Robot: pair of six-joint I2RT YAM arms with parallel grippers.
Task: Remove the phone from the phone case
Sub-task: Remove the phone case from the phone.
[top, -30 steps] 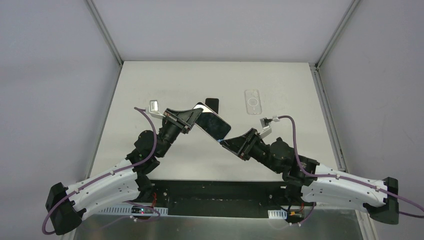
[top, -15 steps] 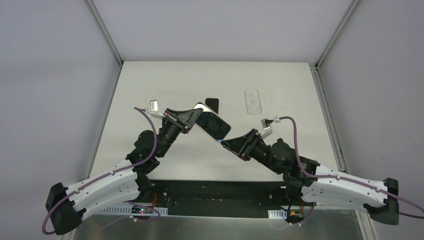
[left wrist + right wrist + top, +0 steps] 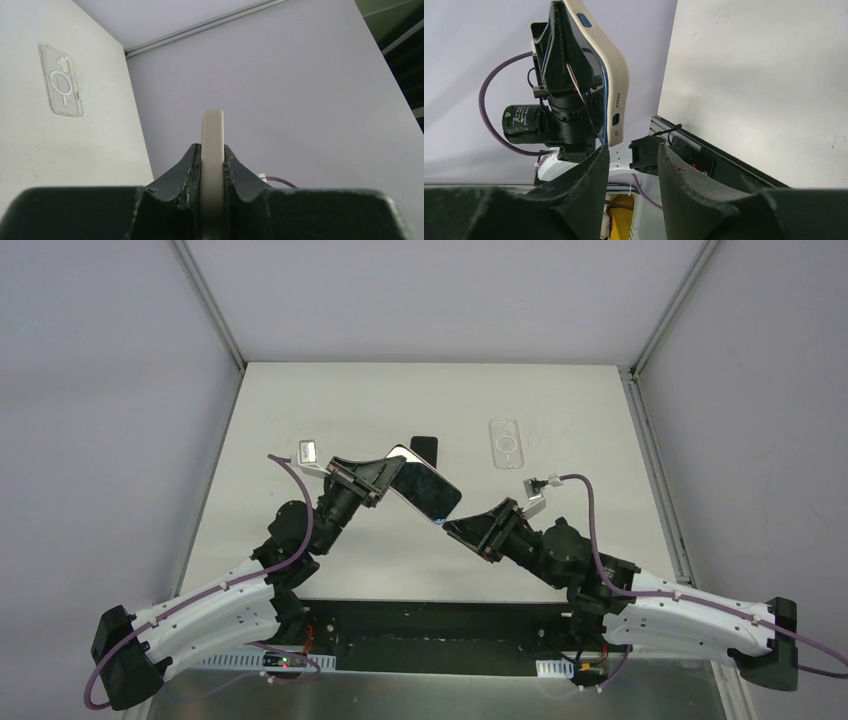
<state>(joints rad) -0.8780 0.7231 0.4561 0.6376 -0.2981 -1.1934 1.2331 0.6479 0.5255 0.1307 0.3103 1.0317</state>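
The phone [image 3: 428, 488], dark screen up and tilted, sits in a cream phone case [image 3: 613, 65] and hangs in the air over the table's middle. My left gripper [image 3: 385, 472] is shut on its upper left end. In the left wrist view the cream edge [image 3: 212, 130] stands pinched between the jaws of the left gripper [image 3: 212, 152]. My right gripper [image 3: 450, 528] is open at the phone's lower right corner. In the right wrist view its left fingertip [image 3: 603, 150] reaches just under that corner, where the phone's blue rim [image 3: 605, 117] shows inside the case.
A clear empty case [image 3: 506, 443] lies flat at the back right of the white table [image 3: 560, 410], also seen in the left wrist view [image 3: 64, 80]. A small flat black object [image 3: 425, 447] lies behind the held phone. Grey walls enclose the table.
The right gripper has crept slightly away from the phone's lower corner and its jaws have widened a touch. The left gripper and the phone have not moved.
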